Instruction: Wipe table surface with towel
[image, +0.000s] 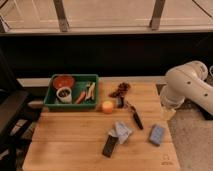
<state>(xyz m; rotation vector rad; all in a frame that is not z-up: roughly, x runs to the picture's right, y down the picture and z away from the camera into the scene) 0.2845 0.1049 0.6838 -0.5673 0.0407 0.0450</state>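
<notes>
1. While the white robot arm (186, 84) bends at the wooden worktop's (70, 132) right edge, my claw (168, 113) hangs below it; I cannot tell its opening or hold.
2. The crumpled grey-blue towel (121, 131) lies between a flat black block (110, 146) and a blue rectangular sponge (157, 134).
3. I cannot read the small corner mark (165, 159).

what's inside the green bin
The green bin holds a red bowl, a white cup, an orange piece and pale pieces. What lies under them is covered. The gripper hangs by the table at its right edge, away from the bin.
</notes>
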